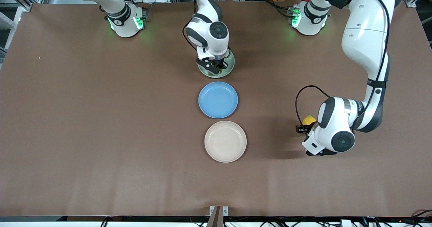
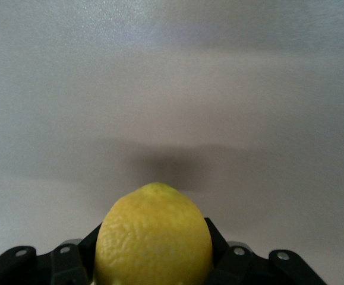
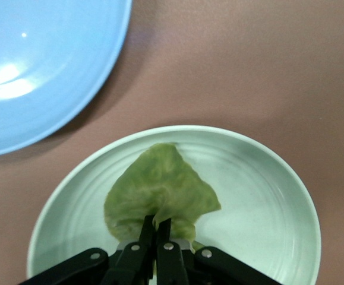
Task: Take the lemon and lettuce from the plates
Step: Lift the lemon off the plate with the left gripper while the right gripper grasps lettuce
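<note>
Front view: high, facing both bases, whole table [image 1: 101, 136]. Wrist views: close behind each claw, looking down. Right wrist and front share mint plate [image 3: 267, 178], blue plate [image 3: 41, 71].

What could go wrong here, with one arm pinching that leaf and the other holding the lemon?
The right gripper pinches only an edge of the lettuce on the mint plate; the thin leaf might tear or slip out when lifted. The left gripper holds the round lemon above bare table toward the left arm's end; it could squirt free and roll.
</note>
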Motion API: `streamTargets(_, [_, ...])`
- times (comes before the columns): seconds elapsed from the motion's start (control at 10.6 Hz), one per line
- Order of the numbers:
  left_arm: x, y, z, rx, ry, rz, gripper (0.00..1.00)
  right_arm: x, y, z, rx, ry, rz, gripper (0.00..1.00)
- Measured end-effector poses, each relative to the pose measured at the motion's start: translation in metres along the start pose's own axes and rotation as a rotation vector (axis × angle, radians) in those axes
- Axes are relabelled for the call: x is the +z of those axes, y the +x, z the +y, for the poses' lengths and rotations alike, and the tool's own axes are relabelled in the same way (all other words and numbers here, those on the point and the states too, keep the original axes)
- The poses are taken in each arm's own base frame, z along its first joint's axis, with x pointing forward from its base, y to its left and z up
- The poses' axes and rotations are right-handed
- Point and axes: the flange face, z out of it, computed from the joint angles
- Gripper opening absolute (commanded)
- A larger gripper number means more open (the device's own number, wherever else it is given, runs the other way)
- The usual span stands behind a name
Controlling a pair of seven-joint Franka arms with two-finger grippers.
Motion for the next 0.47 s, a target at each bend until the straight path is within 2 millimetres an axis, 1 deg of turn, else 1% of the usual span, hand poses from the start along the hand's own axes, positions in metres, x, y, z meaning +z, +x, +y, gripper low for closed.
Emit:
streamTargets(0.09, [0.008, 0.005, -0.005, -0.009, -0.005, 0.006, 0.41, -0.011, 0.000, -0.002, 0.001, 0.018, 0.002, 0.00])
streamTargets(0.28, [0.020, 0.014, -0.017, -0.025, -0.015, 0.016, 0.47, -0.036, 0.004, -0.005, 0.008, 0.046, 0.005, 0.00])
streamTargets(0.38, [0.023, 0.016, -0.018, -0.027, -0.016, 0.020, 0.61, -0.045, 0.011, -0.007, 0.018, 0.056, 0.007, 0.00])
streamTargets(0.47, [0.026, 0.017, -0.017, -0.026, -0.017, 0.023, 0.77, -0.051, 0.020, -0.008, 0.029, 0.064, 0.008, 0.00])
